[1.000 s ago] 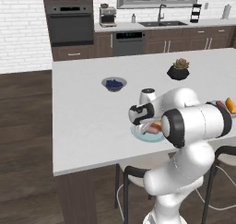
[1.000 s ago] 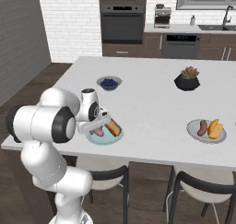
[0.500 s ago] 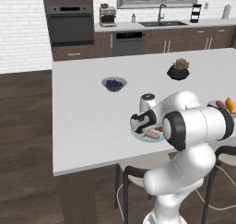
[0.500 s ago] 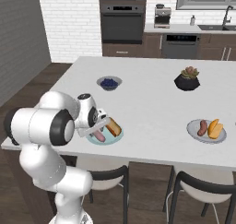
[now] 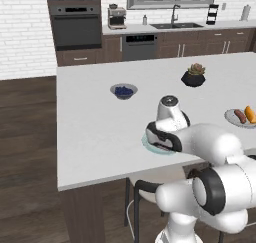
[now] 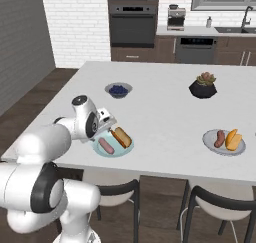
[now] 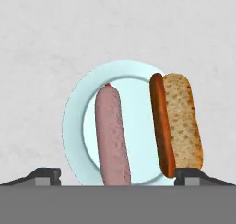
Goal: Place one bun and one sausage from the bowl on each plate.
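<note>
A pale blue-green plate (image 7: pixel 73 109) lies just under my gripper (image 7: pixel 117 176). On it a pink sausage (image 7: pixel 112 134) lies beside a brown bun (image 7: pixel 180 124). My fingertips (image 7: pixel 46 176) stand wide apart and open, holding nothing. In the right base view the gripper (image 6: pixel 107 124) hovers low over this plate (image 6: pixel 114 152), with the sausage (image 6: pixel 105 146) and the bun (image 6: pixel 121 137) on it. The grey plate (image 6: pixel 210 143) at the right carries a sausage (image 6: pixel 219 138) and a bun (image 6: pixel 232 139). My arm covers most of the pale plate (image 5: pixel 149 146). The bowl is in view.
A small bowl of blue berries (image 6: pixel 118 90) sits behind the pale plate. A black plant pot (image 6: pixel 203 87) stands further right. The grey plate (image 5: pixel 230 118) lies near the counter's right end. Chairs (image 6: pixel 200 207) stand under the near edge.
The sausage still lies on the pale plate beside the bun. The hand has stayed over that plate.
</note>
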Robot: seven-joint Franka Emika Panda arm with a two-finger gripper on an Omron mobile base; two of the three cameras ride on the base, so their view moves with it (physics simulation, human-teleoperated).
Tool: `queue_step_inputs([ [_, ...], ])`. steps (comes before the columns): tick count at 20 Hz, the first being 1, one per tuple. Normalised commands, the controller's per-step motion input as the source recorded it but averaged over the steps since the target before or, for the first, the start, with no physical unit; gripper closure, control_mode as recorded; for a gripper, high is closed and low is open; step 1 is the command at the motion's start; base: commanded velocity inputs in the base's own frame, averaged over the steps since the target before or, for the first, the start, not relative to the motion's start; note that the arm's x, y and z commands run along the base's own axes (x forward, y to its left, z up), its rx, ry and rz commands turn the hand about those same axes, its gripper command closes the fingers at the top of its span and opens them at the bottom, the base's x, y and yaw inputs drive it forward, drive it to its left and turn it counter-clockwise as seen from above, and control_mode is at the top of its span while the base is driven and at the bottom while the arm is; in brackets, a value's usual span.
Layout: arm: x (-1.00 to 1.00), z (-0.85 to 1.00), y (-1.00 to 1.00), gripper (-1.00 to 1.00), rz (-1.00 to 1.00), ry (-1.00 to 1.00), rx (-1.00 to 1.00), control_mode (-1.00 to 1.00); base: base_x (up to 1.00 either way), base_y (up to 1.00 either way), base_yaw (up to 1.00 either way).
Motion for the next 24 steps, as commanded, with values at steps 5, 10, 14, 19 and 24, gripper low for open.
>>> queue_step_inputs([
  [5, -0.58, 1.0, 0.05, -1.0, -0.09, 0.02, 0.01, -1.0, 0.0, 0.0, 0.0],
  [10, -0.63, 1.0, 0.16, -1.0, -0.09, 0.14, 0.04, -1.0, 0.0, 0.0, 0.0],
  [14, -0.72, 1.0, 0.46, -1.0, -0.07, 0.25, 0.05, -1.0, 0.0, 0.0, 0.0],
  [19, -0.78, 0.69, 0.73, -1.0, -0.02, 0.29, 0.04, -1.0, 0.0, 0.0, 0.0],
  [24, -0.89, 0.15, 0.8, -1.0, 0.0, 0.21, 0.0, -1.0, 0.0, 0.0, 0.0],
])
